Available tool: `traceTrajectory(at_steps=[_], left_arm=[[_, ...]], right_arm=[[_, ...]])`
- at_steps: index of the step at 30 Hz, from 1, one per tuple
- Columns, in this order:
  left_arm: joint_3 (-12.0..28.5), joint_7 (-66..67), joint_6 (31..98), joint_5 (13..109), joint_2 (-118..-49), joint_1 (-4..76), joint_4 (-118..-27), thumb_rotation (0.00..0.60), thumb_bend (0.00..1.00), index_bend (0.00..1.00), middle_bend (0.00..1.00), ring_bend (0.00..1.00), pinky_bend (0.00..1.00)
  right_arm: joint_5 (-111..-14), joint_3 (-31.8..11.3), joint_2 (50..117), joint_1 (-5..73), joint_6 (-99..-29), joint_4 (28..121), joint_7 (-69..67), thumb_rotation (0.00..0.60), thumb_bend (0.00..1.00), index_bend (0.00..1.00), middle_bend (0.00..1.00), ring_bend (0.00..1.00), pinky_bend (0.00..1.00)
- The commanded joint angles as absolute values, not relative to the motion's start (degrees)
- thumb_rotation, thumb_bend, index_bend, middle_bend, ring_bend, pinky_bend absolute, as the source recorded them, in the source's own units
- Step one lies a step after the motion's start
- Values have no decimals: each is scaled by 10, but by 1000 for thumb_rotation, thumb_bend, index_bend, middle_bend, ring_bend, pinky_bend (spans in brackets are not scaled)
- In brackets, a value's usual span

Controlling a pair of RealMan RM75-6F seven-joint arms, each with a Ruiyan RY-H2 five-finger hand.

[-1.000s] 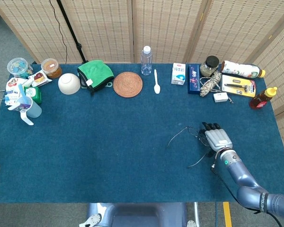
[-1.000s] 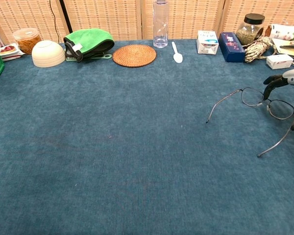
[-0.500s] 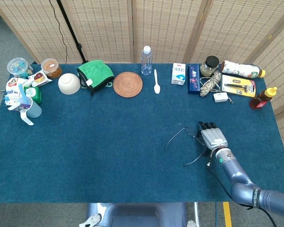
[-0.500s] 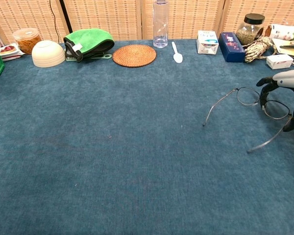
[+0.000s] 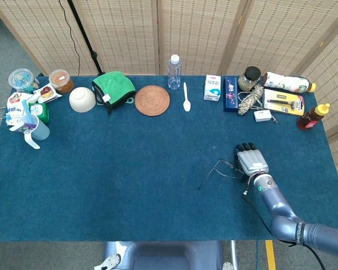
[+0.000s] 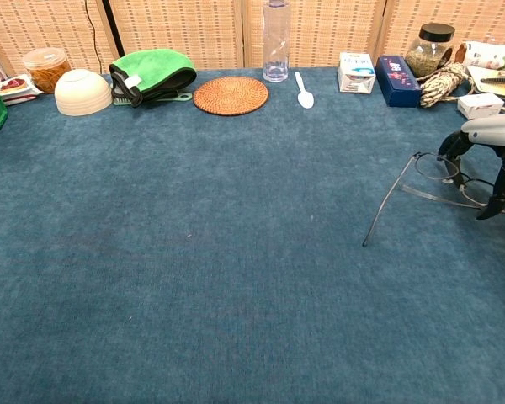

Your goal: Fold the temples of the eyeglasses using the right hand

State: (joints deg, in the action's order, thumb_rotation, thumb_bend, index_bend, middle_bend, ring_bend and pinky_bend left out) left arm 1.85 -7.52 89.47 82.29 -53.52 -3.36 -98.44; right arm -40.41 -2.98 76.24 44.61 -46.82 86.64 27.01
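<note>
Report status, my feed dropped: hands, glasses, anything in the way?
Right hand fingers over the eyeglasses; grip unclear. One temple folded across the lenses, other sticking out. Left hand unseen. Nothing in the way.

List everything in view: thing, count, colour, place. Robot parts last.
eyeglasses: one, thin dark frame, right of table, under the hand
bottle: one, clear, back centre
woven coaster: one, brown, back centre
spoon: one, white, right of coaster
green cloth: one, back left
bowl: one, white, upside down, left of cloth
rope: one coil, back right
sauce bottle: one, brown, right edge
right hand: one, grey, over the eyeglasses
</note>
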Motion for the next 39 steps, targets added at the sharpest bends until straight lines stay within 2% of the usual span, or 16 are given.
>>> traceTrajectory(at_steps=[1, 9, 21, 31, 39], left_arm=[[19, -75, 894, 822, -536, -33, -984, 359, 277, 124, 22, 39, 0], [19, -74, 891, 822, -538, -32, -983, 359, 277, 124, 22, 39, 0], [20, -68, 889, 824, -540, -29, -987, 359, 278, 124, 22, 39, 0], [21, -60, 889, 829, -538, -26, -993, 360, 278, 124, 22, 39, 0], [21, -58, 889, 831, -538, -24, -997, 360, 277, 124, 22, 39, 0]], right_arm=[[-399, -31, 766, 448, -469, 862, 271, 600, 92, 559, 159, 0, 24], [-383, -35, 768, 452, -467, 853, 270, 600, 92, 608, 211, 22, 55], [-323, -33, 738, 474, -425, 860, 275, 600, 92, 370, 135, 8, 51], [-310, -27, 711, 475, -444, 892, 268, 600, 92, 337, 117, 0, 50], [-408, -59, 689, 441, -487, 945, 191, 600, 92, 292, 82, 0, 50]])
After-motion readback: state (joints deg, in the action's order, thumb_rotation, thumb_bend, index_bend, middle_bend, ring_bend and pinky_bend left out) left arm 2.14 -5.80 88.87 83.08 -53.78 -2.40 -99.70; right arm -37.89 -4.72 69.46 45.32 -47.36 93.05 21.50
